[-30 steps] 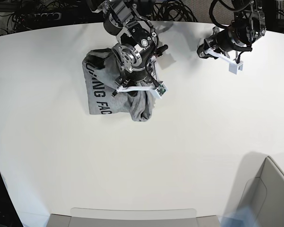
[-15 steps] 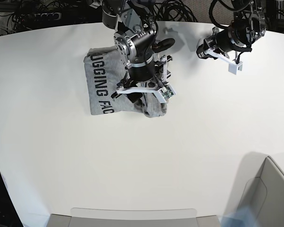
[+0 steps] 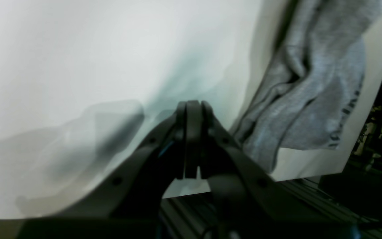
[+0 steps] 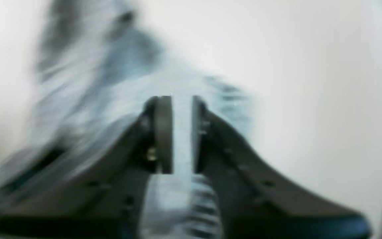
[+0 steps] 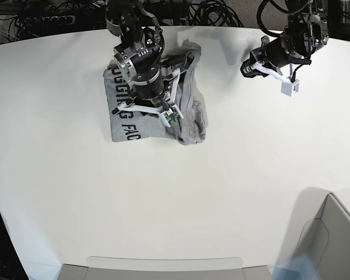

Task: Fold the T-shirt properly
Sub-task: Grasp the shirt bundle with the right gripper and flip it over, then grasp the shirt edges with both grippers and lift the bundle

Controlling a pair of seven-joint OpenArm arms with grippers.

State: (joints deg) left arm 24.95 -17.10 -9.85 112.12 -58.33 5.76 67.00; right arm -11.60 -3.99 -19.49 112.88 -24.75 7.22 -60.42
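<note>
Since half a second ago the right gripper [image 5: 141,87] has shifted left over the T-shirt [image 5: 189,119], jaws narrow, hold unclear. Shirt lies bunched at far centre-left of the table [image 5: 175,210], directly beneath it. Left gripper [image 3: 192,109], clamped empty, sits well right.

- A robotics lab or test bench, not a home.
- Broad white table [image 5: 163,198], bare-topped.
- Black cables [image 5: 41,20] tangled behind its far edge.
- Aluminium framing [image 3: 303,196] under the table.
</note>
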